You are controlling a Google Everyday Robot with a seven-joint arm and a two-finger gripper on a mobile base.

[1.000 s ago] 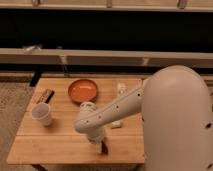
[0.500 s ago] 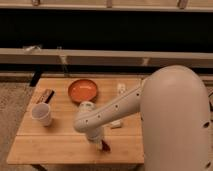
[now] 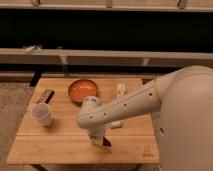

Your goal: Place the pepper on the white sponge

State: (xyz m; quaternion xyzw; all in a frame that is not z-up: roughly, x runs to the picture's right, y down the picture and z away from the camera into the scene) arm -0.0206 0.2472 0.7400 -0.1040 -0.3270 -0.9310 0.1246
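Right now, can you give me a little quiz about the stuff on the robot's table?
1. True or false: the pepper already lies on the white sponge.
2. The tool hangs low near the front edge of the table. Which thing is nearest to it? A) white cup B) pepper C) orange bowl
3. Fill in: the orange bowl sits toward the table's ___ edge.

Key: 1 false, the pepper is at the tool, apart from the white sponge; 2 B; 3 far.
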